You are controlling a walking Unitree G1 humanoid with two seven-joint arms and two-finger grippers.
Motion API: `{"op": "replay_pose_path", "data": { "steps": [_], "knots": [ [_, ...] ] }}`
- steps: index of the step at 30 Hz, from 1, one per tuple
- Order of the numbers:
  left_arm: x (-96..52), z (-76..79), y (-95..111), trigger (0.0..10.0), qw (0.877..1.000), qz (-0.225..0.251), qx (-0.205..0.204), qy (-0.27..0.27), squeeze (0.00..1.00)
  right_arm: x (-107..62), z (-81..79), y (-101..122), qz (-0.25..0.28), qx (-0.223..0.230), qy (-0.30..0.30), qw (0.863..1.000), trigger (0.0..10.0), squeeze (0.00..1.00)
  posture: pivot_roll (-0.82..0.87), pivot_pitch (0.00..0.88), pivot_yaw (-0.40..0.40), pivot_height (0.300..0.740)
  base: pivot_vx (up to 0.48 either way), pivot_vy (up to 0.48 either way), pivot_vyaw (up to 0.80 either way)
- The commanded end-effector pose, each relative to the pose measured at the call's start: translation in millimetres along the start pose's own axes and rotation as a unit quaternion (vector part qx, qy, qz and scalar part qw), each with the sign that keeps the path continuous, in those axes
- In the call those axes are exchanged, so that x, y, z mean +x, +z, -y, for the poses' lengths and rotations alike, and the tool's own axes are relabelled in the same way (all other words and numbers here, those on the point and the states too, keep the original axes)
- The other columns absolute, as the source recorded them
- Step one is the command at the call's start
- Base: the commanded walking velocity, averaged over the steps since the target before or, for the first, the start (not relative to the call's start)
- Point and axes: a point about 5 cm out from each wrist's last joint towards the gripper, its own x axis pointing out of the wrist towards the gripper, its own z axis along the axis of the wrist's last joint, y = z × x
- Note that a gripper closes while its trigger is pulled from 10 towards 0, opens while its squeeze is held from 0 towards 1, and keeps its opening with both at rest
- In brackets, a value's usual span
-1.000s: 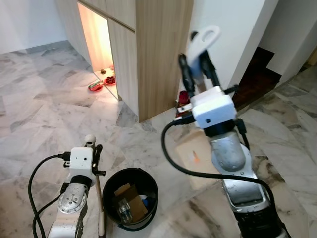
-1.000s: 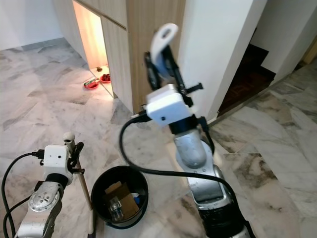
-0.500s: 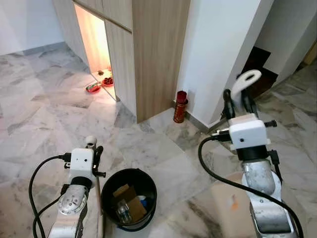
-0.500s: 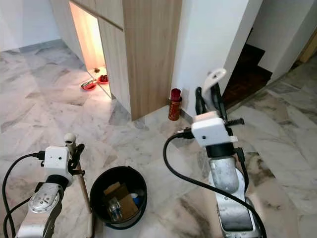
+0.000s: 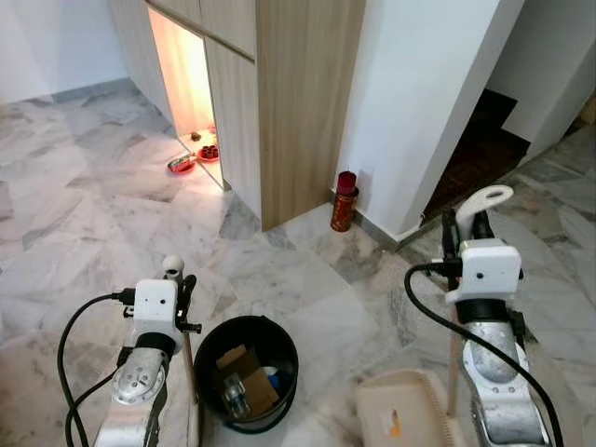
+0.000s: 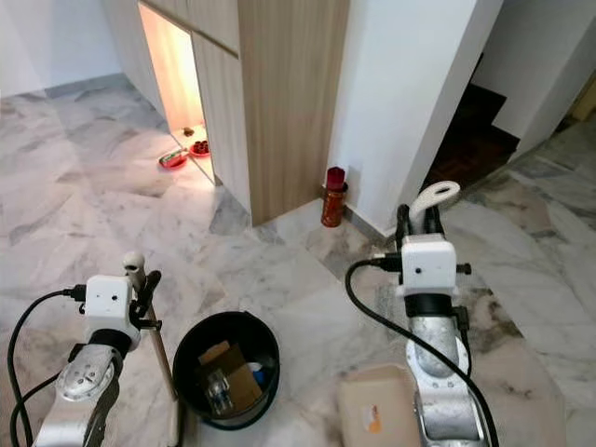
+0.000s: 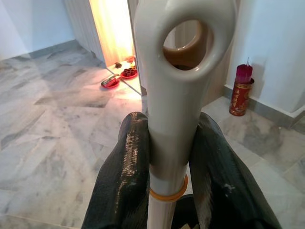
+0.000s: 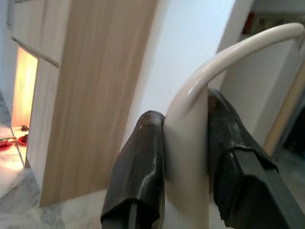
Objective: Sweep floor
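Observation:
My left gripper (image 5: 179, 287) is shut on the cream broom handle (image 5: 171, 267), which stands upright at the lower left beside the bin. The left wrist view shows the handle's ring-shaped top (image 7: 185, 71) rising above both black fingers (image 7: 125, 177). My right gripper (image 5: 465, 231) is shut on the long dustpan handle (image 5: 485, 199), whose curved top rises above it. In the right wrist view, the dustpan handle (image 8: 188, 143) sits between the fingers (image 8: 137, 177). The beige dustpan (image 5: 403, 419), with an orange mark, lies low by the marble floor (image 5: 84, 214) at the lower right.
A black bin (image 5: 246, 371) holding cardboard and a bottle stands between my arms. Ahead stands a wooden cabinet (image 5: 303, 93) with a lit niche and red bowls (image 5: 182, 163). A red canister (image 5: 345, 199) stands at the white wall's foot. A dark doorway (image 5: 475, 149) opens at the right.
My right arm has swung from high in front of the cabinet down to the right, bringing the dustpan down near the floor. The left arm and broom have stayed put.

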Motion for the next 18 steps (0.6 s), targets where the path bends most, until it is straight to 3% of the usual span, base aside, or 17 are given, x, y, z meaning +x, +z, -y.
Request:
{"op": "replay_pose_path", "data": {
  "steps": [1,5,18],
  "knots": [
    [1.3,1.3,8.6,10.0,0.999,0.026,-0.026,-0.003,0.0,8.4,3.8,1.5,0.006,0.043,-0.022,0.999,10.0,0.0,0.02,0.0,-0.043,0.74,0.0,0.0,0.0],
    [1.0,1.2,11.1,10.0,0.999,0.032,-0.033,-0.004,0.0,11.9,4.3,-8.8,-0.016,0.09,-0.032,0.995,10.0,0.0,0.02,0.0,-0.043,0.74,0.0,0.0,0.0],
    [-1.5,3.2,10.8,10.0,0.999,0.03,-0.041,-0.016,0.0,16.1,2.4,-16.2,-0.008,0.075,-0.013,0.997,10.0,0.0,0.02,0.0,-0.037,0.74,0.0,0.0,0.0]
  ]
}}
